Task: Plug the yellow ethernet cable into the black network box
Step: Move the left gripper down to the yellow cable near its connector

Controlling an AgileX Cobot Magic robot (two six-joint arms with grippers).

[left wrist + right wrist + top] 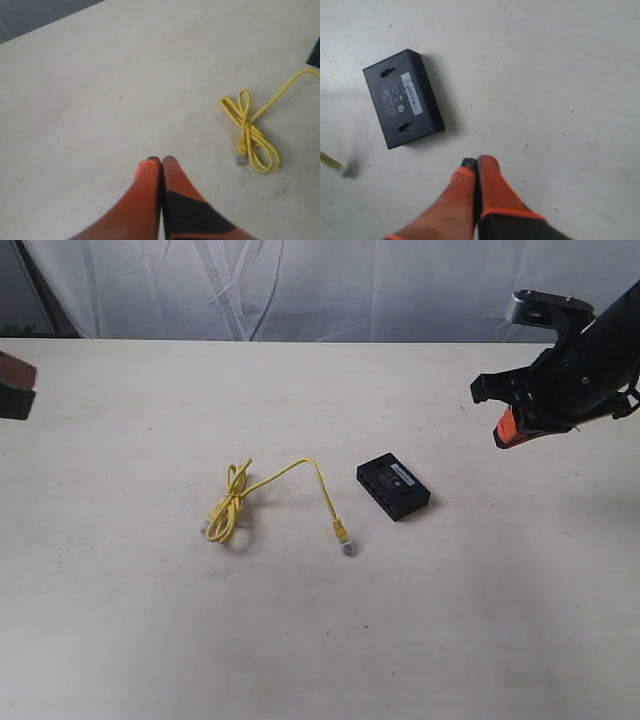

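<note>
The yellow ethernet cable [240, 502] lies on the table's middle, knotted into loops at its left, with one plug [343, 536] at the free end near the black network box [393, 485]. The box lies flat, label up, and shows whole in the right wrist view [402, 98]. My right gripper [503, 430] hangs shut and empty above the table, right of the box; its orange fingers [478, 161] touch. My left gripper [15, 385] sits at the far left edge, shut and empty [160, 160], well left of the cable's loops [250, 130].
A pale table top [320, 640] spreads under everything. A white draped cloth [300, 285] hangs behind the table's far edge.
</note>
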